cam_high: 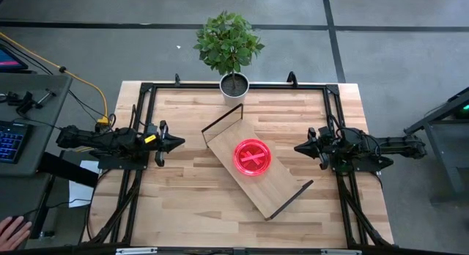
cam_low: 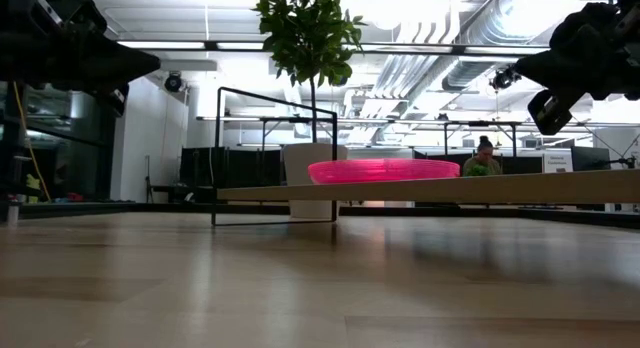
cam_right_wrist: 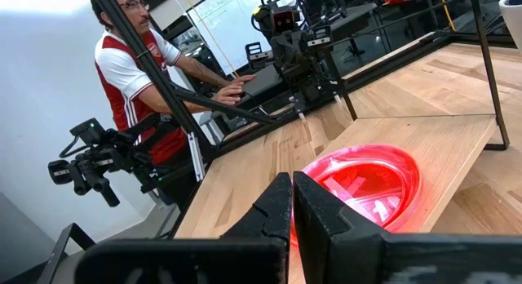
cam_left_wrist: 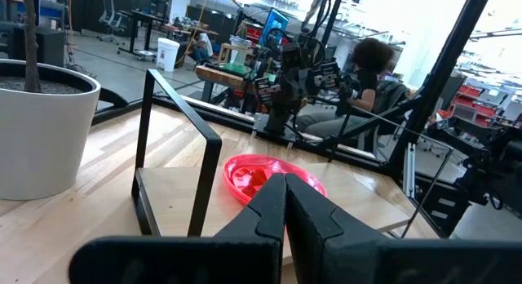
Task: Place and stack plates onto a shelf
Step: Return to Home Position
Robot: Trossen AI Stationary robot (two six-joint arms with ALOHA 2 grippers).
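Observation:
A stack of pink-red plates rests on the middle of the light-wood shelf, which lies slantwise on the table with black wire frames at both short ends. The plates also show in the low view, the left wrist view and the right wrist view. How many plates lie in the stack I cannot tell. My left gripper hangs shut above the table, left of the shelf. My right gripper hangs shut to the right of the shelf. Both are clear of the plates.
A potted plant in a white pot stands at the table's far edge, just beyond the shelf's far wire frame. A black frame borders the table. People sit and stand beyond the table, one in a red shirt.

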